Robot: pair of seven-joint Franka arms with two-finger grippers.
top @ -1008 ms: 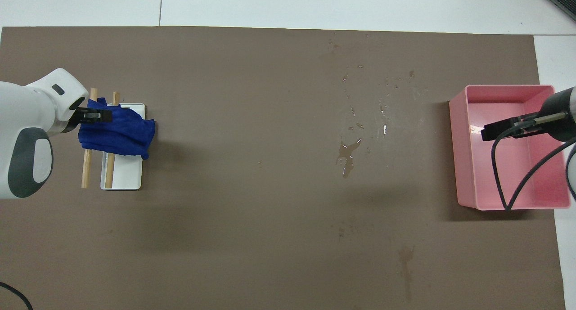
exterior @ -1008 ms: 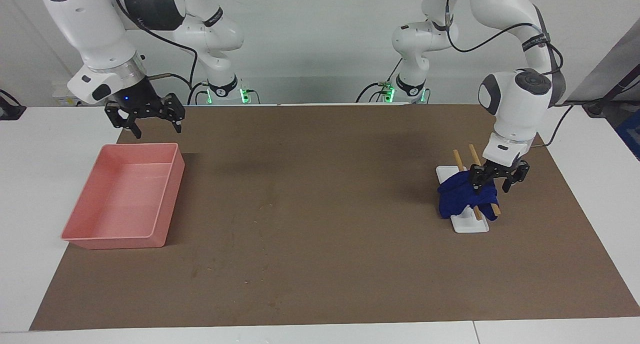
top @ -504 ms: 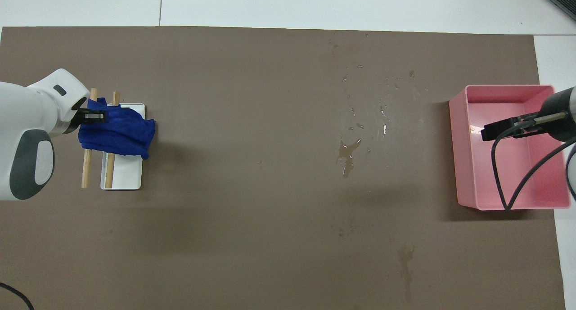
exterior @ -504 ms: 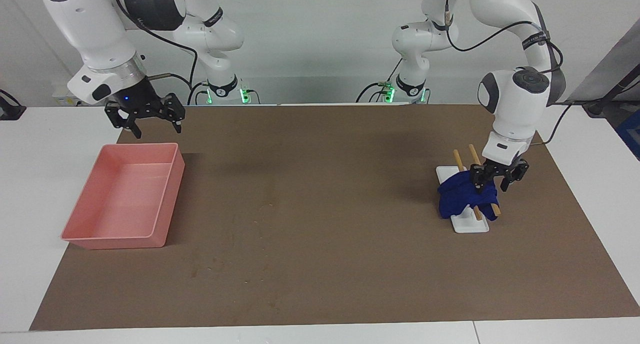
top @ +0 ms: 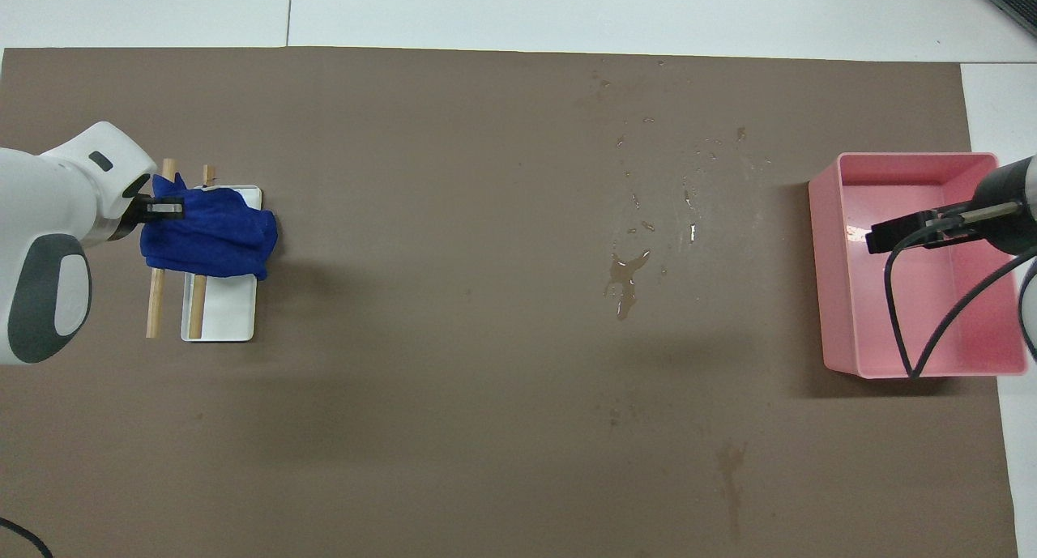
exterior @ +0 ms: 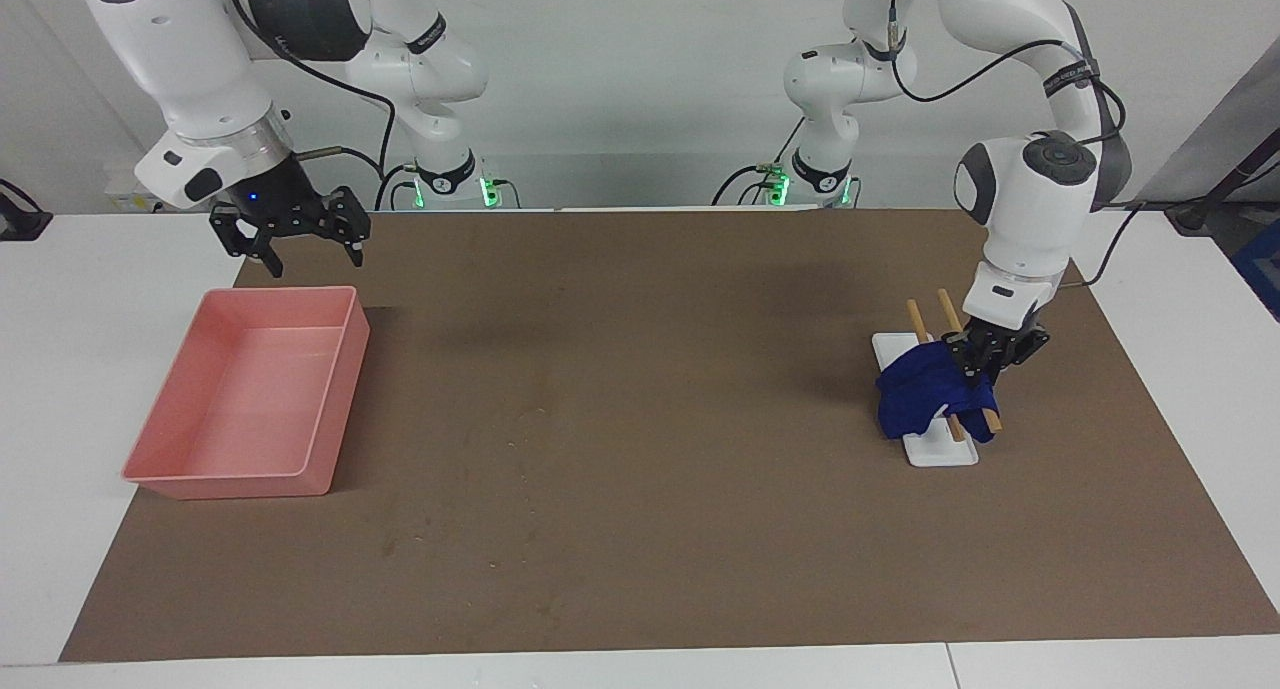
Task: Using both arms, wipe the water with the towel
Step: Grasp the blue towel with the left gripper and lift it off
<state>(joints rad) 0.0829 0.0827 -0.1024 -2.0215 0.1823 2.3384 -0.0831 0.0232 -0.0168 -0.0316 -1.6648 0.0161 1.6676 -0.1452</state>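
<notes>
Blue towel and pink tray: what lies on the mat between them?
Only spilled water: a small puddle and scattered droplets, nearer the pink tray than the blue towel. The overhead view shows it; the facing view barely does.

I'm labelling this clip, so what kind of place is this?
Most likely a robotics lab bench: two white arms mounted at a table with a brown mat, staged props like a pink tray and a blue towel.

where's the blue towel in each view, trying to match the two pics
Facing view: the towel is draped over two wooden rods on a white stand, toward the left arm's end of the table, with the left hand shut on it.
Overhead view: the towel is on the same rods and stand.
Shared landmark: the pink tray, toward the right arm's end.
</notes>
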